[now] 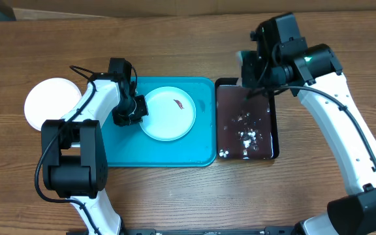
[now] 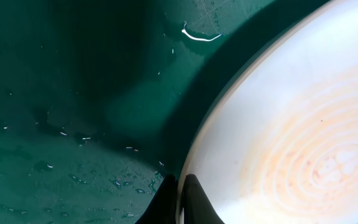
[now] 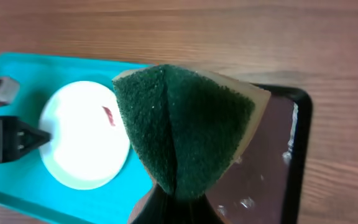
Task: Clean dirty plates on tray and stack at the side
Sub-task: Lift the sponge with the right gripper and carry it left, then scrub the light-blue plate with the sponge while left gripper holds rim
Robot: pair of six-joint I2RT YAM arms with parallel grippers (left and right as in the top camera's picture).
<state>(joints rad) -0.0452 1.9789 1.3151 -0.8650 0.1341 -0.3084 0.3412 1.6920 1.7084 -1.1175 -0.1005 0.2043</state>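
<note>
Overhead view with both wrist views. The wooden table point(image 1: 175, 39) is shown with bare wood along its far edge and along the near edge in front of both trays.

The teal tray point(image 1: 175, 155) is set at the centre. Its right rim is seen just beside the left edge of the black tray point(image 1: 222, 98); whether they touch cannot be told. The black tray's floor is wet and flecked with white foam.

The white plate point(image 1: 165, 121) lies inside the teal tray, in the far right part. It is nearer the far rim than the near rim, and bare wet tray floor is left along the near side and the right rim. A second plate point(image 1: 47, 104) lies on the table left of the teal tray and apart from it, partly covered by the left arm.

The sponge point(image 3: 185, 124), green-faced and folded, is held in the air above the far edge of the black tray. A red smear point(image 1: 180, 102) is marked on the white plate's far right part; in the left wrist view faint orange rings are also seen on it.

The left gripper point(image 1: 138, 111) is clamped on the white plate's left rim, one finger on each face. The right gripper point(image 3: 176, 206) is pinched on the sponge's fold.
</note>
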